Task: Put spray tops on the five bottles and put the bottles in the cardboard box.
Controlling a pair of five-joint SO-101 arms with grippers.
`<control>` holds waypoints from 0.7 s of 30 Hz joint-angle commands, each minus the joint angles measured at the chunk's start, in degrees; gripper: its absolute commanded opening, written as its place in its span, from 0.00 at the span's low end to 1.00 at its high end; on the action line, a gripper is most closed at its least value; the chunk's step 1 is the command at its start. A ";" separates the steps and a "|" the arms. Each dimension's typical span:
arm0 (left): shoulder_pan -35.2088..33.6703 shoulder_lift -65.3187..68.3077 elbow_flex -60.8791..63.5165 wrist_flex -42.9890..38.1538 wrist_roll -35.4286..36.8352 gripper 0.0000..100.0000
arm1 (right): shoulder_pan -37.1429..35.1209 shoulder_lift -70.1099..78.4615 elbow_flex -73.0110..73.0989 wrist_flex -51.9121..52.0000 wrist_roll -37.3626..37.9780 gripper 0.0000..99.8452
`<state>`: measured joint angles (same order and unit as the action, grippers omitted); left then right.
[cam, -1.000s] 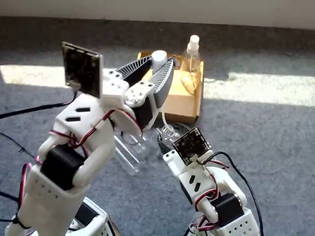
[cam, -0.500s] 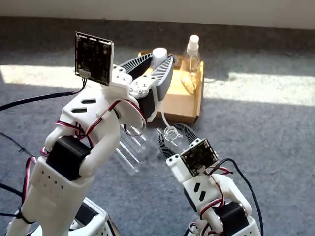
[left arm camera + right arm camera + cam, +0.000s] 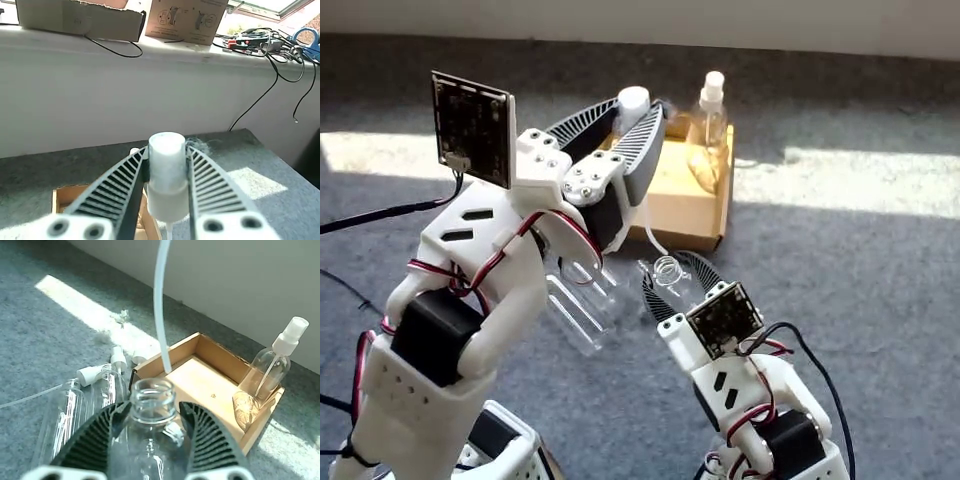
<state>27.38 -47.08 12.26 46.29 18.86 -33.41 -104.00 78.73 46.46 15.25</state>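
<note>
1. The left gripper (image 3: 167, 152) is clamping a white spray top (image 3: 633, 99) by its head and holding it upright above the cardboard box (image 3: 692, 205). We are judging that it is kept high so that the long dip tube (image 3: 160, 305) is hanging straight down.
2. The right gripper (image 3: 153, 409) is gripping an open bottle (image 3: 667, 270) around its shoulder, just outside the near edge of the box. The mouth is pointing up, close under the end of the tube, which is not yet inside as far as we are seeing. We think this pose is for threading the tube in.
3. A finished bottle (image 3: 272, 367), already wearing its spray top, is standing inside the box at its far corner. It is leaning against the walls, probably so that the middle of the box is staying free for the others.
4. The loose bottles (image 3: 65, 412) and loose spray tops (image 3: 118, 359) are lying on the grey carpet (image 3: 840, 290), beside the near corner of the box on the left arm's side.
5. Counting bottles, we are finding one in the box, one in the right gripper and two surely on the carpet. The left arm is hiding part of that group.
6. Counting spray tops, we are finding one fitted, one held and about three loose. They are small and we are not certain.
</note>
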 commanded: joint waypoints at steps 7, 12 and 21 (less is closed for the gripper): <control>0.40 -1.10 2.15 2.37 0.62 0.03 | 0.22 -0.31 -0.31 0.13 -0.09 0.00; 5.67 -0.92 4.44 2.46 0.62 0.03 | 0.22 -0.31 -0.48 0.13 -0.26 0.00; 9.45 -1.10 15.96 2.37 0.62 0.03 | 4.26 -0.31 -0.84 -0.04 -4.48 0.00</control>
<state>35.82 -47.08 26.15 48.66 18.86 -32.62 -104.00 78.73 46.46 13.93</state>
